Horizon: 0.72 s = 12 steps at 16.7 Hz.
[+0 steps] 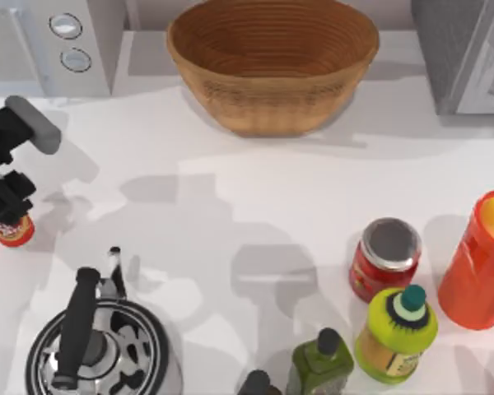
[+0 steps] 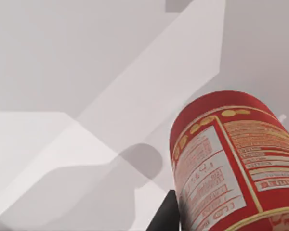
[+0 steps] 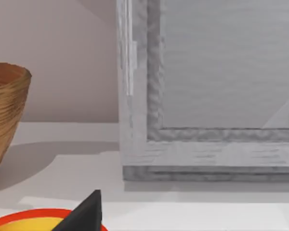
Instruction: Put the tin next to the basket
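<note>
One step down-ish | our left gripper [image 1: 8, 216] is pinching the tin [image 1: 13, 231], low between its fingers | basket [image 1: 272, 70] well apart, carry left | right arm parked

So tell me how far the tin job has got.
Done: the left pincer has reached the tin at the table's left edge, and the left wrist view shows the tin close up against a finger. In hand: securing the grasp; I cannot tell if it is closed. Left: carrying the tin across to the basket at the back and setting it beside it.
</note>
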Tool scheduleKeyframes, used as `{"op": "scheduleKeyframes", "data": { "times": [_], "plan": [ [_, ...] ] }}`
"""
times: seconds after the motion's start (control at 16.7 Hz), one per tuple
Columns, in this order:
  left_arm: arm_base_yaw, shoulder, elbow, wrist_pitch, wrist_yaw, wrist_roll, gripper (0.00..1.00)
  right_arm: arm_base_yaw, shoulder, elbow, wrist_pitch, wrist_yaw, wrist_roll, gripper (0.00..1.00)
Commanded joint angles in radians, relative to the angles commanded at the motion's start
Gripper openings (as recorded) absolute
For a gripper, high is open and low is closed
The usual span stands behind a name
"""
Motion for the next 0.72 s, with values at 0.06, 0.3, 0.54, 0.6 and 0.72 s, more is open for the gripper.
{"op": "scheduleKeyframes", "data": {
  "times": [0.06, 0.3, 0.54, 0.6, 0.72],
  "plan": [
    [0.0, 0.0, 0.0, 0.0, 0.0, 0.0, 0.0, 0.0, 0.0, 0.0, 0.0, 0.0, 0.0, 1.0],
    [0.0, -0.003, 0.0, 0.0, 0.0, 0.001, 0.0, 0.0, 0.0, 0.0, 0.0, 0.0, 0.0, 1.0],
    [-0.046, 0.007, 0.063, -0.031, -0.023, -0.095, 0.0, 0.0, 0.0, 0.0, 0.0, 0.0, 0.0, 1.0],
    [-0.067, 0.014, 0.091, -0.047, -0.03, -0.142, 0.0, 0.0, 0.0, 0.0, 0.0, 0.0, 0.0, 1.0],
    [-0.119, 0.037, 0.153, -0.085, -0.044, -0.259, 0.0, 0.0, 0.0, 0.0, 0.0, 0.0, 0.0, 1.0]
  ]
}}
